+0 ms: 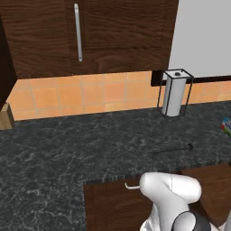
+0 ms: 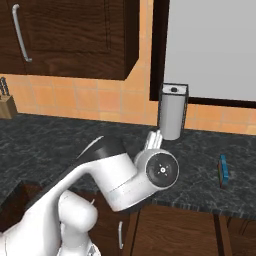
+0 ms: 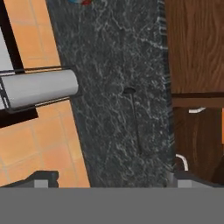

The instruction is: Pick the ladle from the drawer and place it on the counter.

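The ladle [image 3: 133, 120] lies flat on the counter [image 1: 67, 144]; thin, stiff, probably light; best taken mid-handle; gripper [image 3: 111, 180] fingers stand apart, empty.

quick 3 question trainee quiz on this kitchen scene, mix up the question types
1. True or false: the ladle lies flat on the counter.
2. Multiple choice: what stands on the counter against the tiled wall, behind the ladle? A) a kettle B) a paper towel roll in a wire holder C) a toaster
3. Fill in: in the hand view, the claw has its two fingertips wide apart and holds ____.

Key: 1 true; 2 B; 3 nothing
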Controlling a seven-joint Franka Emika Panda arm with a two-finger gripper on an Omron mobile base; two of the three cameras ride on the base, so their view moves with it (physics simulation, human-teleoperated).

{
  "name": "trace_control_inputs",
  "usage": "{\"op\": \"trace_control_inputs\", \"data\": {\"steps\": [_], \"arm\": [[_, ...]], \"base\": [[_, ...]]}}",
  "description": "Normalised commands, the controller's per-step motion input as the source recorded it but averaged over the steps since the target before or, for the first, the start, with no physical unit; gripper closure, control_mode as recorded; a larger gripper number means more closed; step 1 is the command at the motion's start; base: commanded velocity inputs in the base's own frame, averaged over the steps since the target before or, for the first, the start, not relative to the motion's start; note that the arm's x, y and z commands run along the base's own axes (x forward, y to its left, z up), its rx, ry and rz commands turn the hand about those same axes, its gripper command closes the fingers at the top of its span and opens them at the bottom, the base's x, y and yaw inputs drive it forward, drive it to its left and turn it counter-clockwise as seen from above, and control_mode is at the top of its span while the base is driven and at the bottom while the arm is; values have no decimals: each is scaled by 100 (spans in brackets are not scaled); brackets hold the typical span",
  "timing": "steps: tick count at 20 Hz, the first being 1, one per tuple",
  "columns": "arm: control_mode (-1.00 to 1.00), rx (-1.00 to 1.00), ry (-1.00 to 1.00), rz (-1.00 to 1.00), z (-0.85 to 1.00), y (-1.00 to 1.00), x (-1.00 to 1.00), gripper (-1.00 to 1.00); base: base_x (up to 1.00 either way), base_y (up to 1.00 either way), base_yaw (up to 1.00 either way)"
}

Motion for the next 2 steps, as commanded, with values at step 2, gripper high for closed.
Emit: {"op": "trace_control_inputs", "data": {"steps": [2], "arm": [[-100,8,-8,-3,0,-21,-20,-100]], "base": [[0,0,0]]}}
